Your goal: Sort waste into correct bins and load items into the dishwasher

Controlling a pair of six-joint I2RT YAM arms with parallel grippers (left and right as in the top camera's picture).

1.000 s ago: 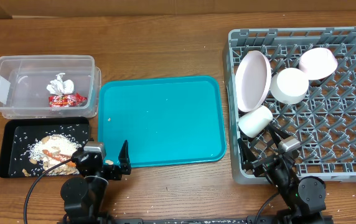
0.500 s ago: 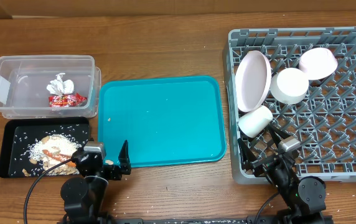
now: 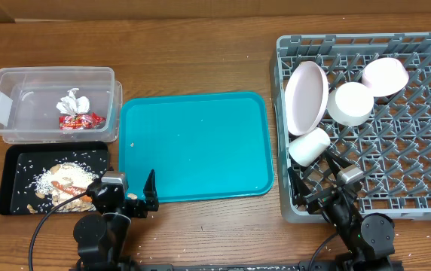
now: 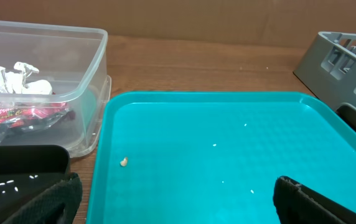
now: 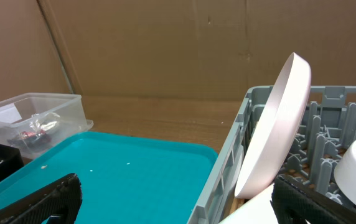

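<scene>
The teal tray [image 3: 193, 147] lies mid-table with only a few crumbs [image 4: 124, 162] on it. The grey dish rack [image 3: 351, 39] at the right holds a pink plate [image 3: 307, 96] on edge, a white bowl [image 3: 350, 103], a pink bowl [image 3: 384, 76] and a white cup [image 3: 309, 146]. The clear bin [image 3: 19, 83] at the left holds crumpled paper [image 3: 72, 102] and a red wrapper [image 3: 80, 120]. My left gripper [image 4: 178, 202] is open and empty at the tray's near left corner. My right gripper [image 5: 178, 202] is open and empty at the rack's near left corner, beside the cup.
A black tray [image 3: 12, 162] with rice and food scraps sits in front of the clear bin, just left of my left gripper [image 3: 121, 197]. My right gripper [image 3: 317, 181] sits over the rack's front edge. Bare wooden table lies behind the tray.
</scene>
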